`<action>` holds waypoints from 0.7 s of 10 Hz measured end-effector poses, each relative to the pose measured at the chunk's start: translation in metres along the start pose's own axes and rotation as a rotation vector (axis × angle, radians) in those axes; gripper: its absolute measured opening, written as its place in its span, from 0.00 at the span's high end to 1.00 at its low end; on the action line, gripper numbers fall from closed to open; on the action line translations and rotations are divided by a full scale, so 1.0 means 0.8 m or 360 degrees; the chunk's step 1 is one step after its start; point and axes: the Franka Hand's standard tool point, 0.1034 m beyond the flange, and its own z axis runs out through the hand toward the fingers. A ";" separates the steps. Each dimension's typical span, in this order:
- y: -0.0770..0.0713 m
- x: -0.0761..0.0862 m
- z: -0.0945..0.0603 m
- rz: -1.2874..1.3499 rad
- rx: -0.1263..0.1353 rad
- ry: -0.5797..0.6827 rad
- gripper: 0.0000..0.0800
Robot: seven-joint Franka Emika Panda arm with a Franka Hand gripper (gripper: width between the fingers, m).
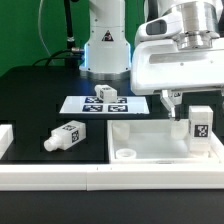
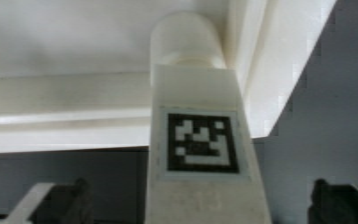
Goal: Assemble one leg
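Exterior view: the leg [image 1: 200,124] stands upright at the right end of the white panel [image 1: 150,138], with its tag facing the camera. It is just below the gripper [image 1: 190,102], and one finger [image 1: 171,100] hangs beside it on the exterior view's left, apart from it. A second leg [image 1: 64,136] lies on the black table [image 1: 30,100].

Wrist view: the leg [image 2: 197,120] runs between the two dark fingertips [image 2: 60,200], peg end away from the camera. The jaws stand apart, with a gap on either side of the leg.
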 end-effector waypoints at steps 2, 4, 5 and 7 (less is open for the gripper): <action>-0.001 0.002 -0.004 0.0024 0.0004 -0.0046 0.19; 0.000 0.015 -0.014 0.0044 0.0015 -0.0118 0.19; 0.001 0.013 -0.009 0.0059 0.0021 -0.0220 0.19; -0.008 0.017 -0.003 0.0113 0.0050 -0.0475 0.19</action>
